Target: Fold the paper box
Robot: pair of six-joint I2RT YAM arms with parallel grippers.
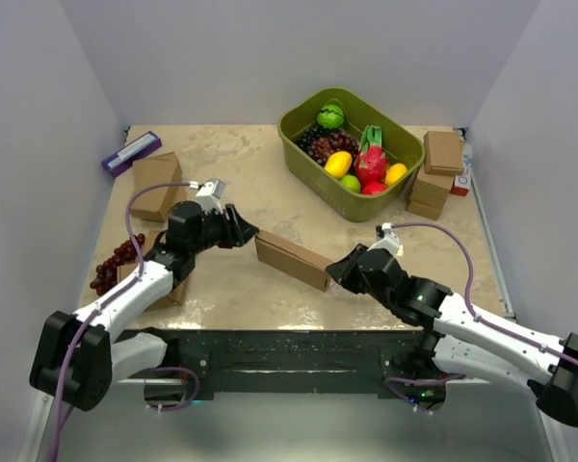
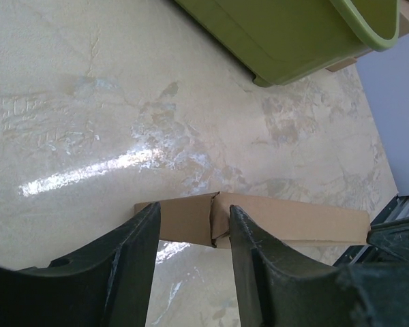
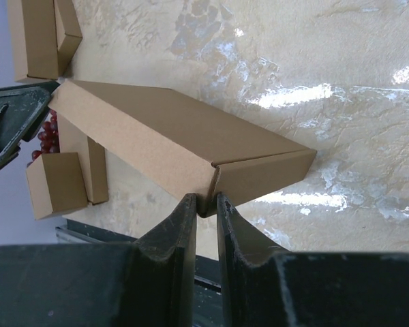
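Observation:
The paper box [image 1: 291, 258] lies folded shut as a flat brown carton in the middle of the table, slanting from upper left to lower right. My left gripper [image 1: 249, 234] is at its left end. In the left wrist view the fingers [image 2: 140, 252] stand apart with the box's end face [image 2: 184, 218] just past their tips, and I cannot tell whether they touch it. My right gripper [image 1: 335, 269] is at the box's right end. In the right wrist view its narrow jaws [image 3: 204, 201] pinch the near corner of the paper box [image 3: 163, 136].
An olive-green tub [image 1: 366, 207] of fruit stands at the back right, also seen in the left wrist view [image 2: 279, 34]. Small brown boxes stack at the far right [image 1: 438, 173] and sit at the left [image 1: 154, 183]. A purple packet [image 1: 130, 152] and grapes [image 1: 116, 262] lie left.

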